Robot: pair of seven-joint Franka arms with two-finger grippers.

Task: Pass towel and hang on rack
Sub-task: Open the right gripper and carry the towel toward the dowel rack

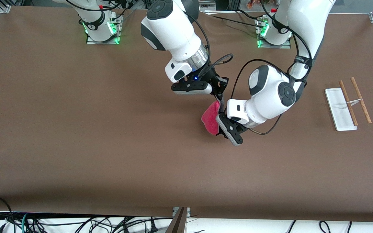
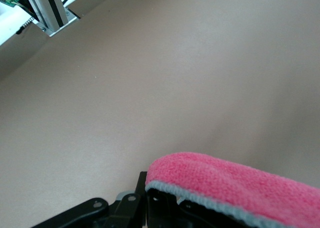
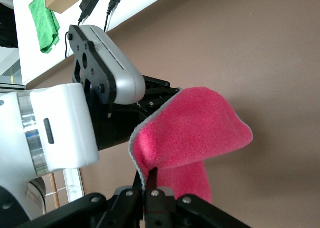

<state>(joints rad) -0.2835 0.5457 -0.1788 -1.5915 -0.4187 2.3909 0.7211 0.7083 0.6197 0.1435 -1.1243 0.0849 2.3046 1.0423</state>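
The pink-red towel point(image 1: 210, 118) hangs in the air over the middle of the table, between the two hands. My right gripper point(image 1: 219, 101) is shut on its upper corner; in the right wrist view the towel point(image 3: 196, 133) folds out from the right gripper point(image 3: 149, 180). My left gripper point(image 1: 218, 121) is shut on the towel's grey-stitched edge beside it, and the same left gripper point(image 3: 161, 95) shows there with the cloth's edge at its fingers. In the left wrist view the towel point(image 2: 240, 189) drapes over the left gripper point(image 2: 148, 189). The rack point(image 1: 340, 110) stands at the left arm's end of the table.
The rack's two brown rods point(image 1: 362, 100) lean over the table beside its white base. Brown table surface point(image 1: 108, 145) spreads around the hands. Cables hang below the table's edge nearest the front camera point(image 1: 76, 223).
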